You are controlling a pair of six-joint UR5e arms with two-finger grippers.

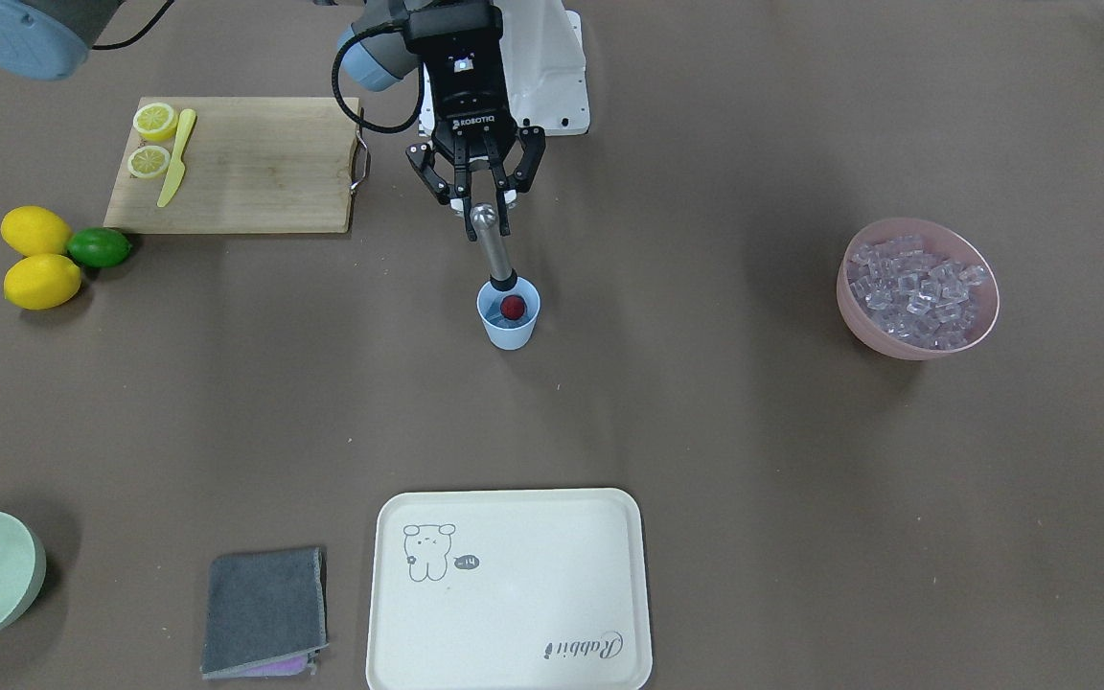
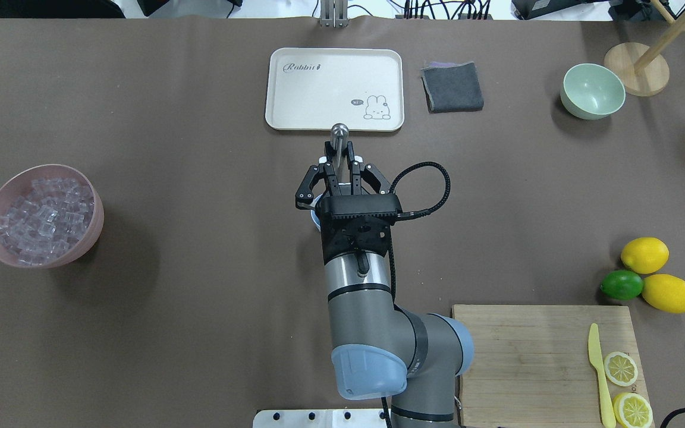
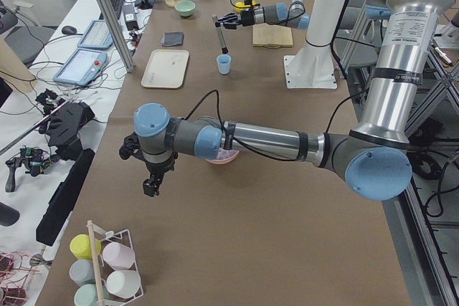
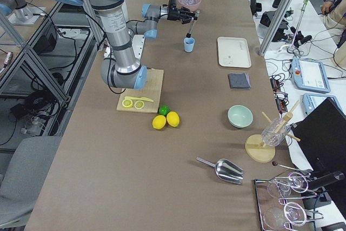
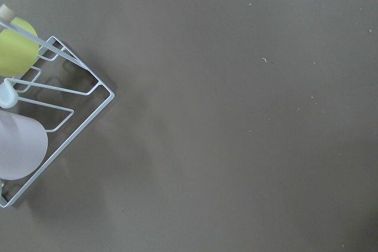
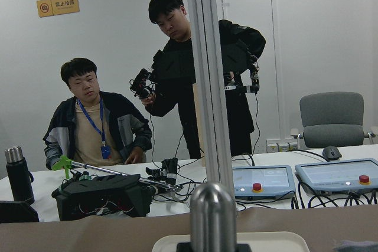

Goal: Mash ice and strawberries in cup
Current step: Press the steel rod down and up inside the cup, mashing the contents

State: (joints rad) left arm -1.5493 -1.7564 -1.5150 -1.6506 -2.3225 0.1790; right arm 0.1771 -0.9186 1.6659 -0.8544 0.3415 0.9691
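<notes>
Near the middle of the worktop stands the light-blue cup. The right pincer is clamped on the upper end of a steel muddler, whose black tip sits at the cup's rim on the robot's side, with the shaft leaning. The strawberry lies inside the cup just beside that tip, and it looks red and whole. I cannot tell whether any ice is in the cup with it. The ice plainly in view fills the pink bowl, well apart toward the robot's left. The left pincer hangs low past that bowl near the worktop's end and shows only from the side, but it is wide open.

The step in hand looks like lowering the muddler into the cup, with the mashing not yet begun. To do it well, bring the shaft nearer upright and centre the tip over the berry before pushing. A slanted push at the rim would likely tip or slide so light a cup, as nothing braces it. Press straight down with moderate force, twist a little, lift just clear of the pulp and repeat inside the wall. A round berry may slip aside, so pin it against the bottom
</notes>
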